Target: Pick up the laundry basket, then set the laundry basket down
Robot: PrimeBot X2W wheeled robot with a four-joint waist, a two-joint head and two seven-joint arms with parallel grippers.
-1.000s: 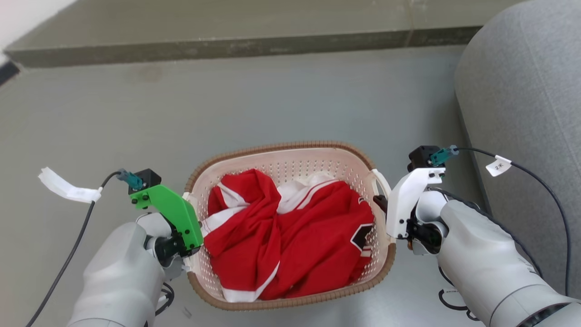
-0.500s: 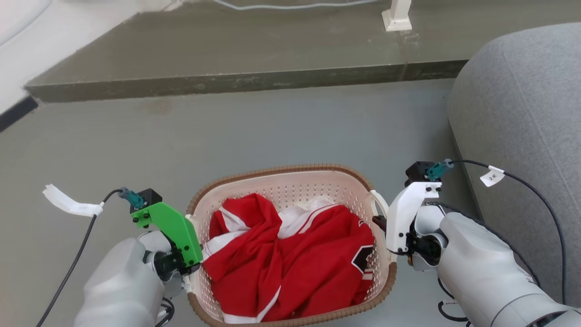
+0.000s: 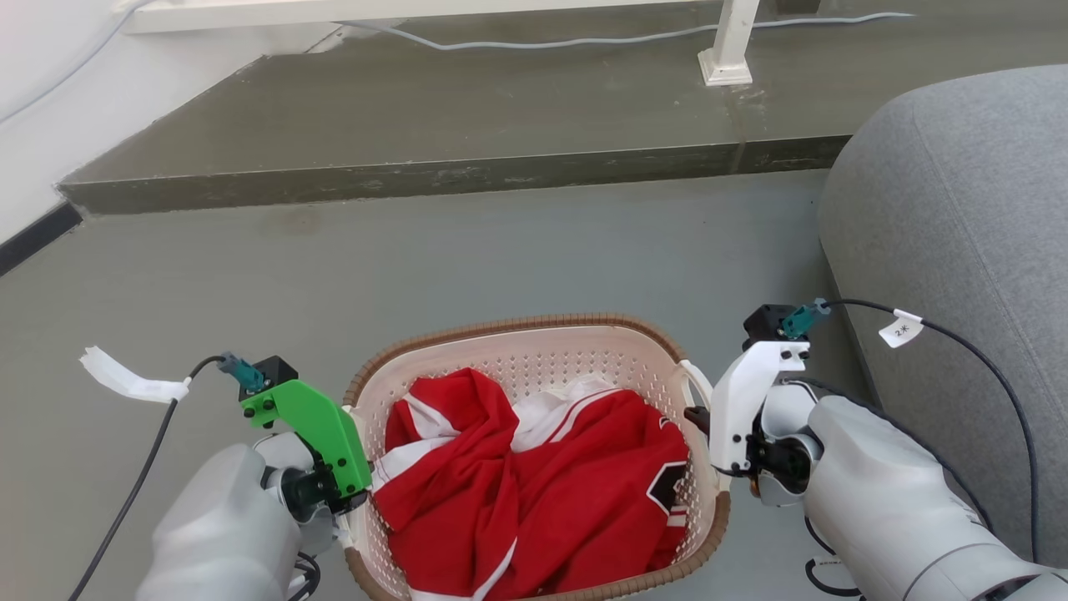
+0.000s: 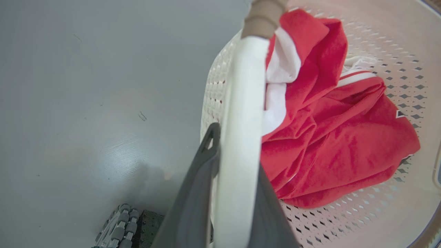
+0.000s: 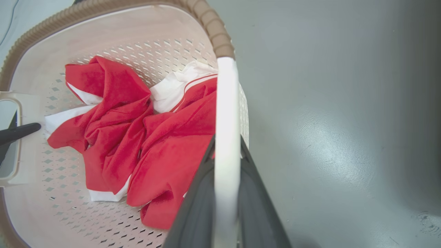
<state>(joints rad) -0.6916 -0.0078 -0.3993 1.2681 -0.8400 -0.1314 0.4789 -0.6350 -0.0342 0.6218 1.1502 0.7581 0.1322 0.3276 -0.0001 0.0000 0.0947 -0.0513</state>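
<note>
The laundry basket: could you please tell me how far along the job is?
Done: the left end effector and right end effector are each shut on a white side handle of the laundry basket. In hand: the lift; I cannot tell whether it is off the floor. Left: setting it down.

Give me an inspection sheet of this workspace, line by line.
Surface: smooth grey floor, faint scuffs.
Job's things: laundry basket, upright, cream with a brown rim.
Clutter: red-and-white garment bunched inside the basket.
Grippers: left pincer shut on the left handle; right pincer shut on the right handle.
Cables: left cable, black with white tape; right cable, black and tagged; grey cable on the raised step.
Surroundings: grey sofa to the right, white post on the step, white wall to the left.
</note>
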